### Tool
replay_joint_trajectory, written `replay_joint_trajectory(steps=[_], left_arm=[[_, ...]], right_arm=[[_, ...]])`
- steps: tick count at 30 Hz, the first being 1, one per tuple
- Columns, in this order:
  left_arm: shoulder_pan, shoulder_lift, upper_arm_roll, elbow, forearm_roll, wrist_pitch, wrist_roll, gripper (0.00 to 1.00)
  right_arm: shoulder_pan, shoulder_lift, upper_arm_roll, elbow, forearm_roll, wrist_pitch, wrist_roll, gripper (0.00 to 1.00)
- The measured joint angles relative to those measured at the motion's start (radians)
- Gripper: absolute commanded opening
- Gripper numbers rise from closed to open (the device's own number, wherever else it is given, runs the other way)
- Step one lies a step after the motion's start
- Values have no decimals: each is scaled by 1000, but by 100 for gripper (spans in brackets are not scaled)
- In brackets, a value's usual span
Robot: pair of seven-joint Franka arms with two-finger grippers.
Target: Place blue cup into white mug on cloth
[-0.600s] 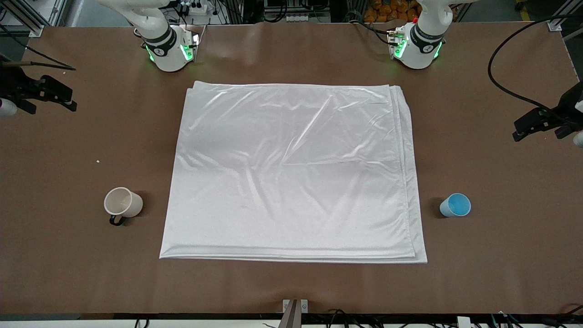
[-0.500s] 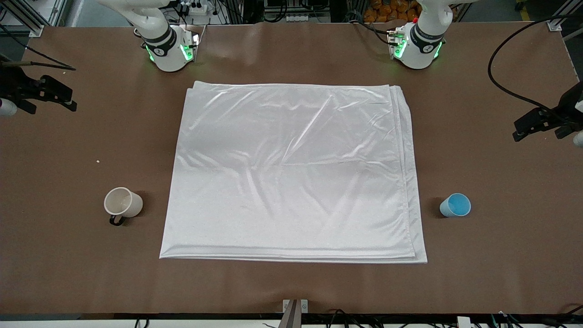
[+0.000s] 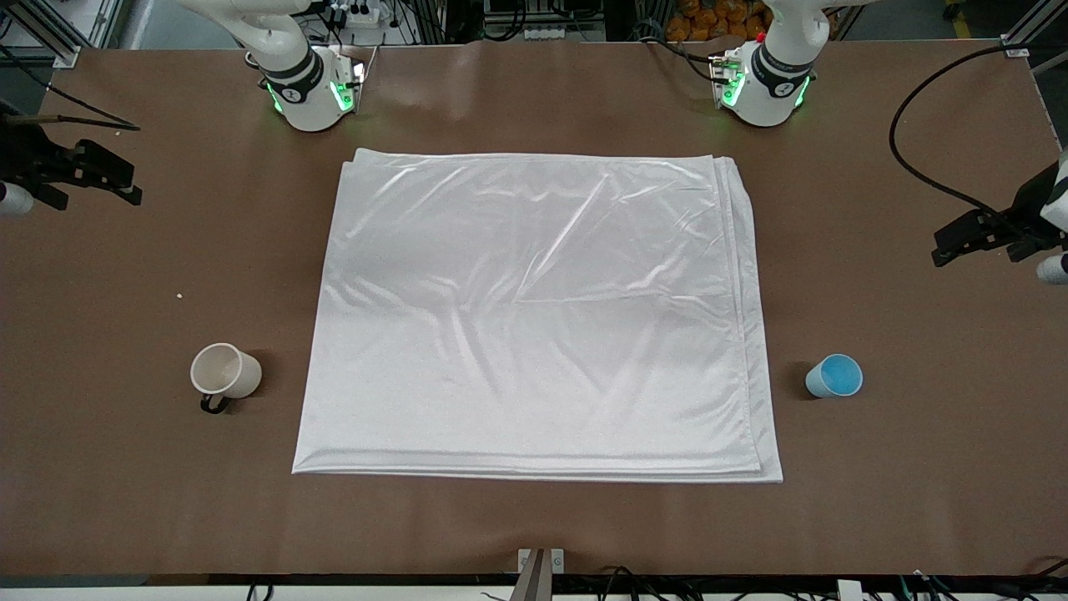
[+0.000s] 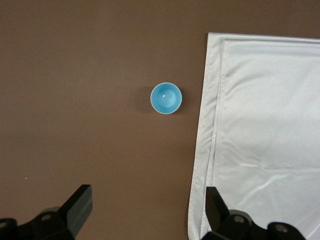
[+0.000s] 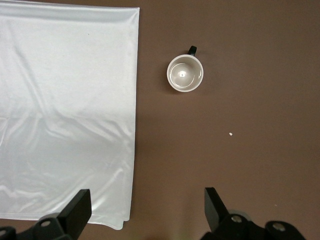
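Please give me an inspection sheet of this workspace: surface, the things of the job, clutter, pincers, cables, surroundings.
Surface: brown table, bare around the cloth.
Job's things: white cloth folded flat mid-table; white mug upright on the table toward the right arm's end; blue cup upright toward the left arm's end; neither on the cloth.
Clutter: a small white crumb.
Pincers: left pincer open, high above the table, well away from the cup; right pincer open, high above the table, well away from the mug.
Cables: black cable looping to the left arm.
Surroundings: metal frames and wiring at the table edges.
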Motion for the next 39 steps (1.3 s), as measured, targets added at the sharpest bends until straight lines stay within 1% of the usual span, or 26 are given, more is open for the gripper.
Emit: replay_joint_trajectory(steps=[8,16,24,30,39], left_arm=[[8,119,0,-6,0,93,0,100],[17,265,1,-10,0,204,0,100],[37,367,1,-13,1,276,1,100],[35,407,0,-43,1,342,1,100],[36,473,1,-54,1,434,1,100]], right_arm=[[-9,46,-8,-3,-1,26,0,100],[-30,139,-13,-7,-3,79,6,100],[-53,289,-16,-8,-3,215,40,100],[-71,386,-17,-4,-3,323,51,100],[-93,503,-18,0,-2,483,58,100]])
